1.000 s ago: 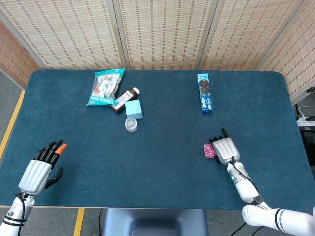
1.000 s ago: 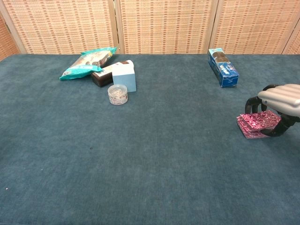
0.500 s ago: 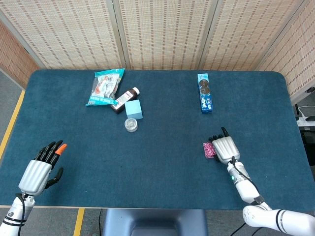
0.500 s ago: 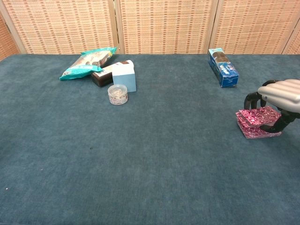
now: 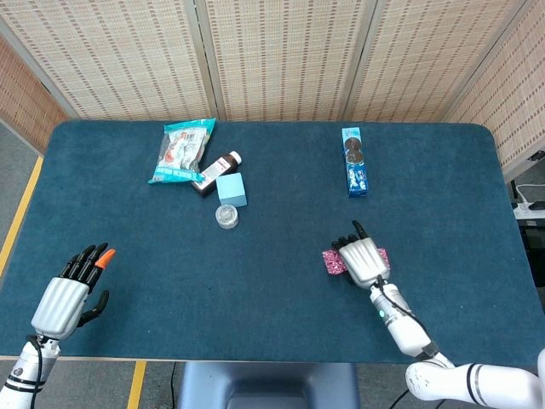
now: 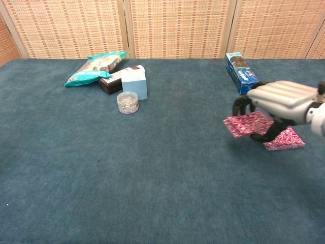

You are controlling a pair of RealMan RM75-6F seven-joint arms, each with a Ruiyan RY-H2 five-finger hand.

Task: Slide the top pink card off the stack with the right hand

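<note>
My right hand (image 6: 278, 96) (image 5: 363, 257) holds the top pink card (image 6: 248, 123) (image 5: 331, 262), fingers at its far edge and the thumb at its near edge. The card sticks out to the left of the hand and sits left of the pink stack (image 6: 286, 138), overlapping only its far-left corner. In the head view just a sliver of the stack (image 5: 384, 255) shows at the hand's right side. My left hand (image 5: 71, 289) is held above the table's front left, fingers spread and holding nothing; the chest view does not show it.
A blue cookie box (image 6: 241, 73) lies just behind the right hand. At the back left are a teal snack bag (image 6: 95, 66), a brown bottle (image 6: 115, 80), a light blue box (image 6: 135, 82) and a small clear jar (image 6: 127, 102). Blue cloth covers the table (image 6: 152, 168).
My right hand has moved left, carrying the top pink card off the stack. The stack stays where it was. The left hand has not moved.
</note>
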